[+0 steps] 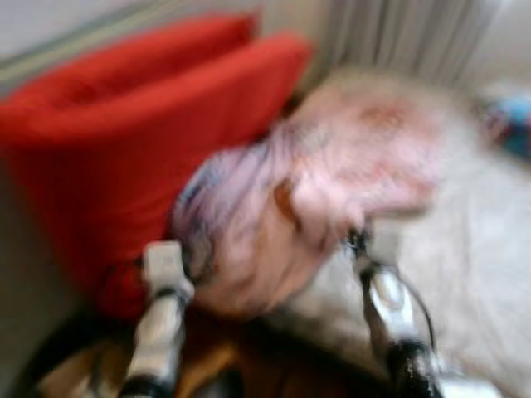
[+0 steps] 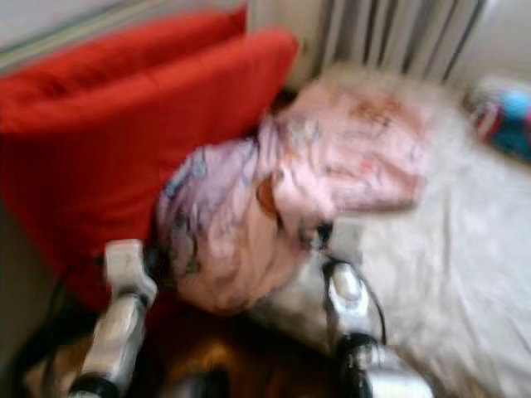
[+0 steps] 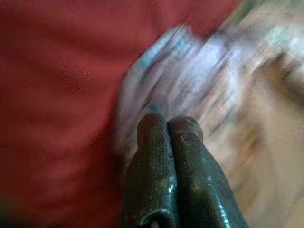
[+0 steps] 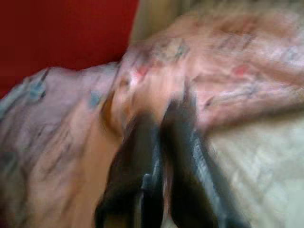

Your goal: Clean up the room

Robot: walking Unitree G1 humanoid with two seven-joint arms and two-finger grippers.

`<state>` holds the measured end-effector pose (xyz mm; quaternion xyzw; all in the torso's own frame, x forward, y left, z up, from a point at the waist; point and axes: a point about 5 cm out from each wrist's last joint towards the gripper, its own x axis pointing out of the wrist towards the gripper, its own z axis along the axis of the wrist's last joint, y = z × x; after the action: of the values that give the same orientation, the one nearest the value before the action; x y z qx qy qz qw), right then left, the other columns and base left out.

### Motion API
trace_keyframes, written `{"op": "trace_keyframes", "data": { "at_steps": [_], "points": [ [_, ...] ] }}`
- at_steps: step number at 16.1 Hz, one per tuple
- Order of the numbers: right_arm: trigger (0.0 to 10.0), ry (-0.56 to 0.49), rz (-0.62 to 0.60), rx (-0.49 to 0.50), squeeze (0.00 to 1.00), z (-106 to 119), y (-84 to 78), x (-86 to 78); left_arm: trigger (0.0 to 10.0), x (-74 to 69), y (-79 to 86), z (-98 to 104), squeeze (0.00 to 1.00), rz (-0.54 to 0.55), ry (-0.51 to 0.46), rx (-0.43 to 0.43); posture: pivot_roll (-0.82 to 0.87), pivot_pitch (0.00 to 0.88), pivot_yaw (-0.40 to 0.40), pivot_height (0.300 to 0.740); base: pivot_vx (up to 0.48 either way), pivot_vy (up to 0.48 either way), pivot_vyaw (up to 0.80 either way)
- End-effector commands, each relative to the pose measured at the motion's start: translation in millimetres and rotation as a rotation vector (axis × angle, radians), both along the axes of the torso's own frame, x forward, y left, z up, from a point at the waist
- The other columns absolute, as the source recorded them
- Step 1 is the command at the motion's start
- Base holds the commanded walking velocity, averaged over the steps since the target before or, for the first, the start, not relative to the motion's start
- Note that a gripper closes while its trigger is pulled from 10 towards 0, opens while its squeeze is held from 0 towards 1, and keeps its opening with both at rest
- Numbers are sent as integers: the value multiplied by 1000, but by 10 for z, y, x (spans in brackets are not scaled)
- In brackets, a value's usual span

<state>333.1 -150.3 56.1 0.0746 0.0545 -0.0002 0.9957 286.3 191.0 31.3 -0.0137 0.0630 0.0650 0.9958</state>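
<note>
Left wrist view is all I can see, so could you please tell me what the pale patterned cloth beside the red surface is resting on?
Observer: The pink patterned cloth is a bundle that seems to lie partly on a white wrinkled cover, against a red cushion.
Operator: Thank you. Where is the right arm?
Observer: The right end effector is at the bundle's other side, close to the white cover.
Operator: Is anything else lying about?
Observer: A blue object, too blurred to identify, sits at the far right by the cover's edge.
</note>
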Motion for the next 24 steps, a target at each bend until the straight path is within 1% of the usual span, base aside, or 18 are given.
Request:
{"op": "trace_keyframes", "data": {
  "at_steps": [1,4,6,10,11,12,13,14,15,16,17,18,20,22,24],
  "points": [
    [10000,8,-34,-6,0,-20,-95,-17,10000,69,-60,76,0,-20,-29,-1,-42,95,-37,740,-251,0,0],
    [10000,-10,-32,-9,0,8,-67,-5,10000,71,-67,81,0,-21,-32,-1,-38,96,-38,740,-250,0,0],
    [10000,-41,-31,-10,0,51,-44,9,10000,67,-51,82,0,-18,-31,1,-36,97,-38,740,-249,0,0],
    [10000,-105,-68,-49,0,157,-101,42,10000,68,-59,74,0,-21,-28,1,-40,96,-36,740,-250,0,0],
    [10000,-108,-67,-57,0,164,-101,45,10000,68,-59,72,0,-21,-27,1,-40,96,-36,740,-255,0,0],
    [10000,-138,-52,-90,0,210,-83,58,10000,68,-58,68,0,-21,-25,1,-36,97,-38,740,-247,0,0],
    [10000,-194,-56,-119,0,304,-81,85,10000,67,-55,80,0,-19,-30,2,-35,97,-38,740,-247,0,0],
    [10000,-209,-62,-125,0,334,-87,94,10000,67,-53,81,0,-19,-31,3,-35,97,-38,740,-247,0,0],
    [10000,-273,-59,-158,0,449,-82,124,10000,63,-47,72,0,-17,-27,3,-40,97,-38,740,-247,0,0],
    [10000,-300,-49,-179,0,495,-63,133,10000,63,-49,67,0,-18,-25,3,-41,96,-38,740,-251,0,0],
    [10000,-315,-47,-184,0,520,-53,138,10000,63,-50,66,0,-18,-24,3,-41,96,-38,740,-247,0,0],
    [10000,-365,-72,-174,0,624,-53,162,10000,67,-57,67,0,-20,-24,2,-39,97,-39,740,-247,0,0],
    [10000,-403,-87,-180,0,708,-59,180,10000,69,-55,64,0,-19,-23,1,-41,97,-40,740,-247,0,0],
    [10000,-445,-86,-191,0,784,-56,178,10000,65,-50,60,0,-13,-21,2,-42,96,-42,740,0,0,0],
    [10000,-419,-88,-190,0,729,-68,150,10000,66,-55,54,0,-13,-17,3,-47,95,-45,740,0,0,0]
  ]
}}
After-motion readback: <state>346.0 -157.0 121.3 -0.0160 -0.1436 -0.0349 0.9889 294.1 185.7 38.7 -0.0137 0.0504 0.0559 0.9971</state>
